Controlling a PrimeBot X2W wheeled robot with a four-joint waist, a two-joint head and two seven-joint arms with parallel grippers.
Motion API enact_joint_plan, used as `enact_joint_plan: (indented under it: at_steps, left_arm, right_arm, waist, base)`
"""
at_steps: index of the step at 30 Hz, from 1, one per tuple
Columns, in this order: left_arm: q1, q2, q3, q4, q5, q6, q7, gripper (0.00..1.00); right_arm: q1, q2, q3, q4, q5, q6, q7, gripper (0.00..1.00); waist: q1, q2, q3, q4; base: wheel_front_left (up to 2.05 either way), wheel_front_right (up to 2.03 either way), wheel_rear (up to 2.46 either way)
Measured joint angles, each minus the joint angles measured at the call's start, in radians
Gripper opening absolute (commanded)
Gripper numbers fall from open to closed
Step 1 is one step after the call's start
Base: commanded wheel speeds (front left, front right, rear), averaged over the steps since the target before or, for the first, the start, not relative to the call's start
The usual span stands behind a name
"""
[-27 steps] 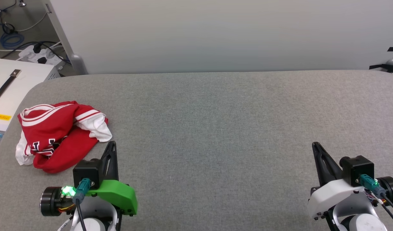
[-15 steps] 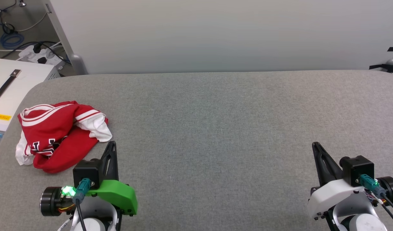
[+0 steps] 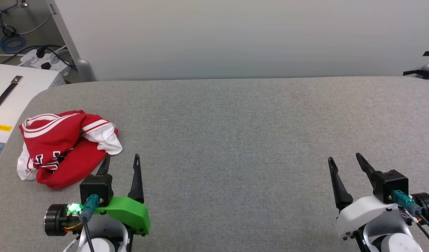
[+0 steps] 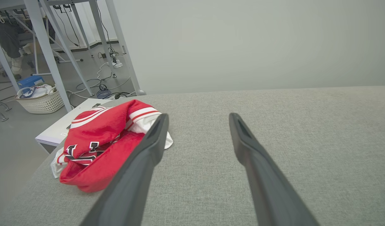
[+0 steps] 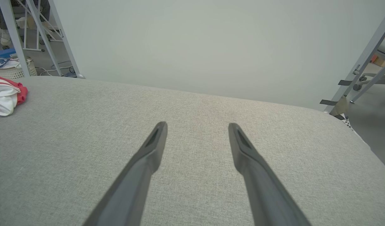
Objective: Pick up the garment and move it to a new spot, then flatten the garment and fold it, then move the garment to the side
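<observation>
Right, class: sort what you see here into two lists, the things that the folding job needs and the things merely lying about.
Job: grey padded table; red jersey, crumpled at its left end; left claw and right claw, both open.
Lying about: white box; power strip; blue cable coil; white basket.

- Black lettering [image 3: 43, 160] on the crumpled red jersey T-shirt with white sleeves [image 3: 60, 147] is folded away; only fragments show.
- A dark finger [image 4: 142, 163] of the left tool [image 4: 197, 118] hides that shirt's near edge.
- The white box [image 3: 22, 87] is cut off at its left; its yellow label [image 3: 2, 127] is too small to read.
</observation>
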Motion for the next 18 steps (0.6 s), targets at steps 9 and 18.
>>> enact_joint_plan:
  at_steps: [9,18]
  left_arm:
    - [0.000,0.000,-0.003,0.019,-0.008,0.000,-0.014,1.00]
    - [0.000,0.000,-0.008,0.038,-0.021,-0.001,-0.035,1.00]
  right_arm:
    - [0.000,0.000,-0.010,0.007,0.010,0.000,-0.013,1.00]
    - [0.000,0.000,-0.016,0.013,0.031,0.000,-0.032,1.00]
  waist:
    - [0.0000,0.0000,0.002,0.000]
    - [0.0000,0.0000,0.003,-0.001]
  base:
    - [0.00,0.00,0.00]
    - [0.00,0.00,0.00]
